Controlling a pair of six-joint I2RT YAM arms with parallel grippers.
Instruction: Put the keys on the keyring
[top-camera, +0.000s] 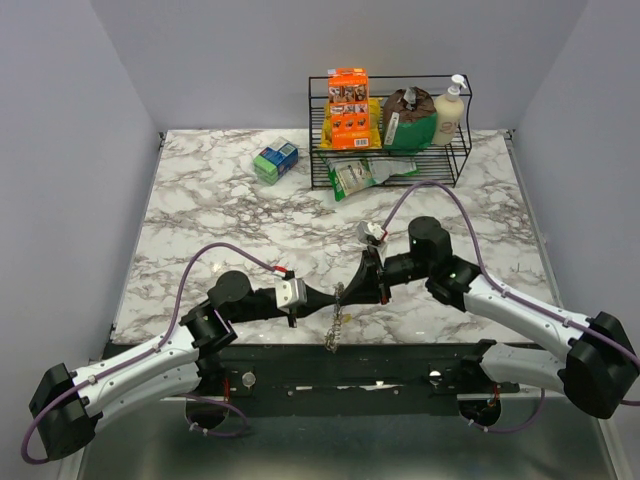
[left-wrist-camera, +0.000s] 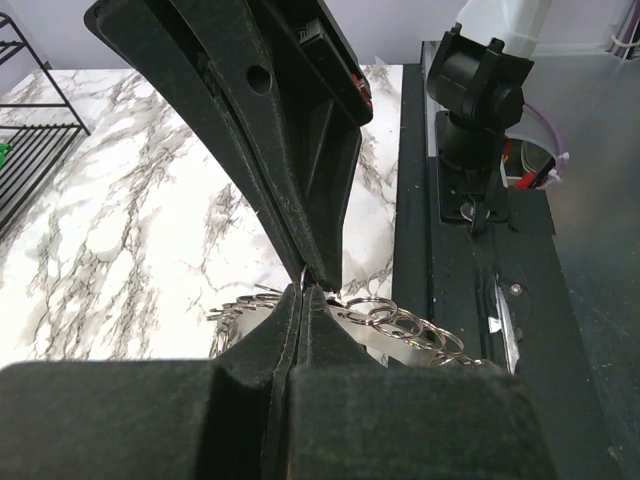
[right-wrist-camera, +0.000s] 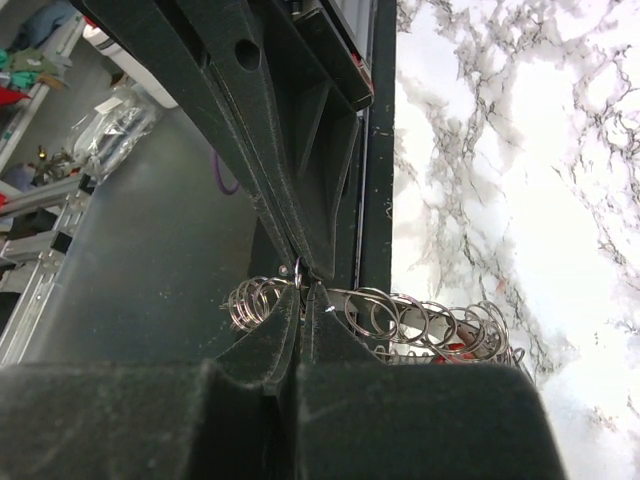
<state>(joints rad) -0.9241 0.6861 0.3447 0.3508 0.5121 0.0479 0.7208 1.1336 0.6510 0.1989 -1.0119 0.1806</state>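
Observation:
The keyring (top-camera: 336, 318) is a silvery loop strung with many small split rings. It hangs between my two grippers at the table's front edge. My left gripper (top-camera: 322, 299) and right gripper (top-camera: 356, 284) meet tip to tip, and both are shut on it. In the left wrist view my left gripper (left-wrist-camera: 305, 291) pinches the wire, with rings (left-wrist-camera: 410, 326) fanning out on both sides. In the right wrist view my right gripper (right-wrist-camera: 303, 286) pinches it too, among the rings (right-wrist-camera: 420, 318). A small red piece (right-wrist-camera: 455, 347) shows under the rings, perhaps a key head. No key shows plainly.
A black wire rack (top-camera: 455, 160) stands at the back right with an orange box (top-camera: 349, 108), a bag and a pump bottle (top-camera: 449, 112). A green and blue box (top-camera: 275, 160) and a green packet (top-camera: 362, 176) lie near it. A black rail (top-camera: 400, 352) runs along the front edge.

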